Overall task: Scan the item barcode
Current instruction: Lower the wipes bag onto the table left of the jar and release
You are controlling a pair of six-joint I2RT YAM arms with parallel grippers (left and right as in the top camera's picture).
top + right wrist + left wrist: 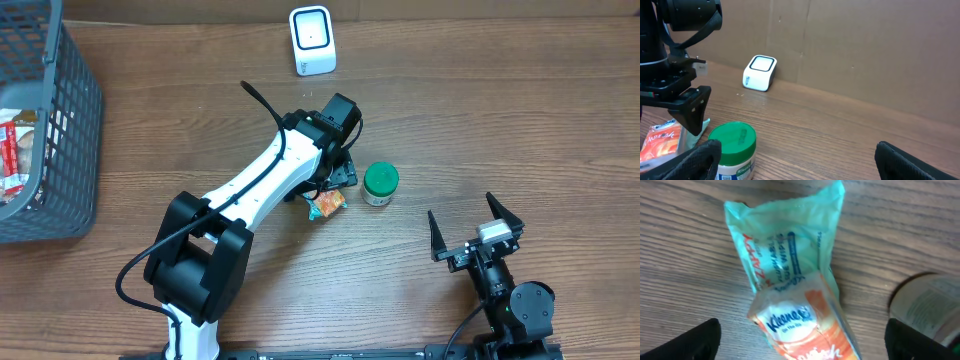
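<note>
An orange Kleenex tissue pack (326, 205) lies on top of a teal packet on the wooden table. My left gripper (335, 178) hangs just above it. In the left wrist view the pack (790, 285) fills the middle, and the left gripper (805, 342) is open with its dark fingers far apart on either side, not touching the pack. No barcode shows on it. The white scanner (312, 40) stands at the back of the table. My right gripper (476, 228) rests open near the front right with nothing between its fingers.
A green-lidded jar (380, 184) stands just right of the tissue pack and close in front of the right gripper (795, 160). A grey basket (70, 130) holding packets sits at the far left. A brown wall rises behind the scanner (759, 73).
</note>
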